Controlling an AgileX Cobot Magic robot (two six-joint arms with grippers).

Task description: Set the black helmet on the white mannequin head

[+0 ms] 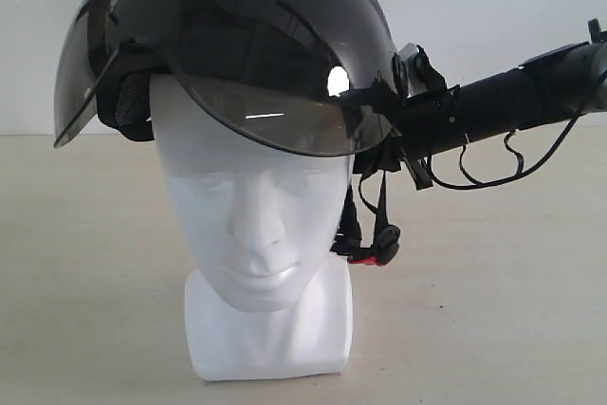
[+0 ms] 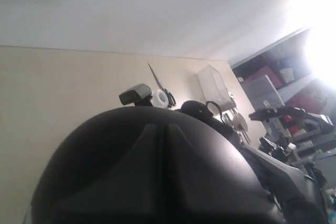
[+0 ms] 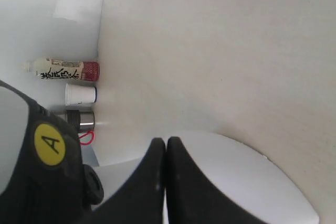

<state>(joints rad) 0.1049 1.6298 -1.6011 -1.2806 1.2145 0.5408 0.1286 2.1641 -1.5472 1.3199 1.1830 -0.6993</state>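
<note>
"Exterior view: helmet (image 1: 228,45) perched high on the head (image 1: 251,206). Seated yet?"
"Not fully, I'd say. My right gripper (image 3: 166,145), pinched closed beside the helmet, must press it down level."

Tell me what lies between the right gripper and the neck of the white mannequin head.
The chin strap with its red buckle hangs there from the black helmet, beside the white mannequin head; the exterior view shows it.

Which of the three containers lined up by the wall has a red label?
The pale plastic bottle with black lettering, at one end of the row; the white cup and the dark metallic can lack red labels.
</note>
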